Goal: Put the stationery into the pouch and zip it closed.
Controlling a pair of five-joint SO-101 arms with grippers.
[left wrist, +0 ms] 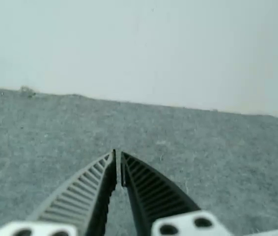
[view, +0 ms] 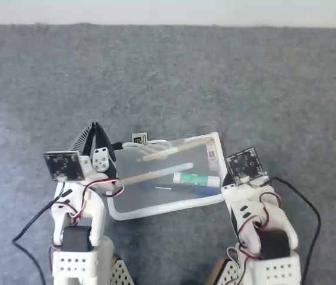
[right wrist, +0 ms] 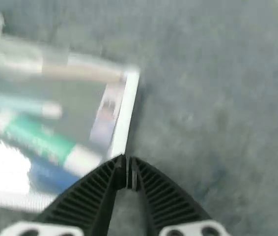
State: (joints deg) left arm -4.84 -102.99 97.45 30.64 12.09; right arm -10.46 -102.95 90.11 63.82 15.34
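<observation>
Grey carpet is spreading underneath everything. Left gripper and right gripper are each resting pressed together, pinching nothing; the pouch, holding stationery, is lying just beside the right gripper's tips.

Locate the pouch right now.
In the high view the clear pouch lies flat on the grey carpet between the two arms. The right gripper hangs shut beside its white end edge.

A robotics lab bench is indicated. A grey felt mat is backed by a bare wall; exposed wiring is seen at the mat's near edge.
</observation>
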